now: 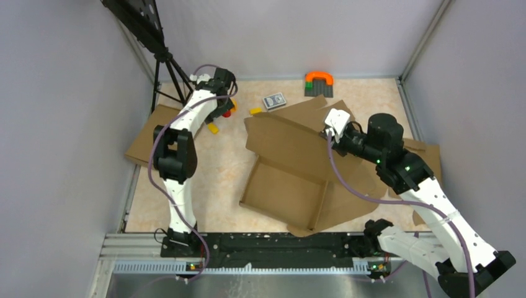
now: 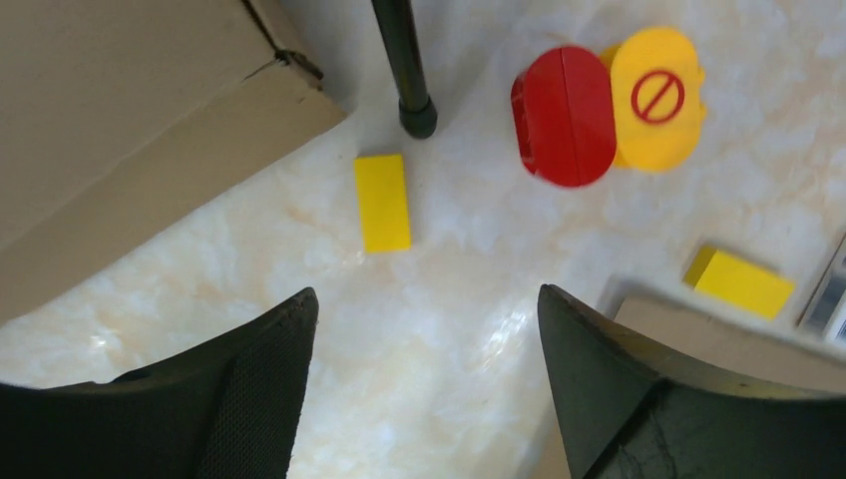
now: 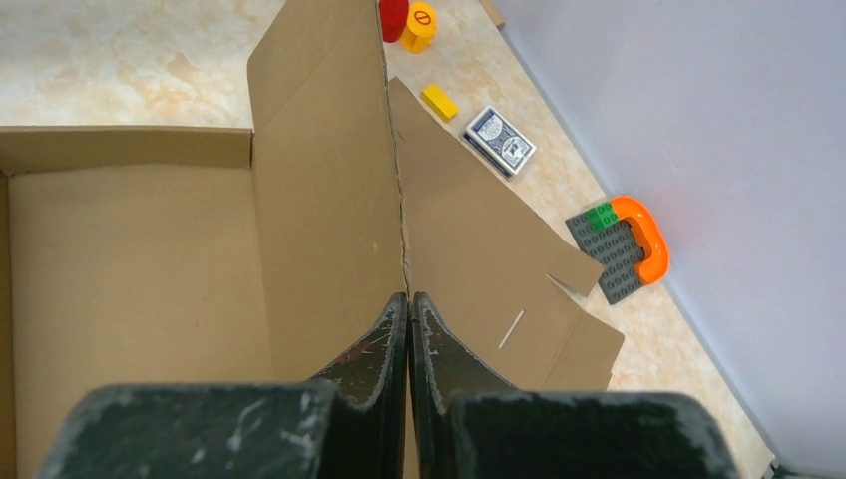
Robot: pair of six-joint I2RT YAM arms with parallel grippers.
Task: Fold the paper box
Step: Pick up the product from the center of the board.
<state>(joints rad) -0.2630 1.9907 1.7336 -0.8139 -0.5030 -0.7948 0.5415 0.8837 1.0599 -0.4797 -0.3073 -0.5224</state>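
Observation:
The paper box (image 1: 285,186) lies in the middle of the table as a brown cardboard sheet. Its near part forms a shallow tray (image 3: 130,269), and a large panel (image 3: 319,150) stands raised behind it. My right gripper (image 1: 332,127) is shut on the top edge of that upright panel, and the fingers (image 3: 409,299) pinch the thin cardboard between them. My left gripper (image 1: 223,102) is far back on the left, away from the box. It hovers open (image 2: 427,299) over bare table with nothing between its fingers.
A plain cardboard slab (image 1: 149,139) lies at the left edge beside a black tripod (image 1: 167,62), whose foot (image 2: 414,110) is near the left gripper. Two yellow bricks (image 2: 382,202) (image 2: 738,282), a red-and-yellow piece (image 2: 599,110), a card deck (image 1: 274,100) and a grey plate with an orange arch (image 1: 319,84) lie at the back.

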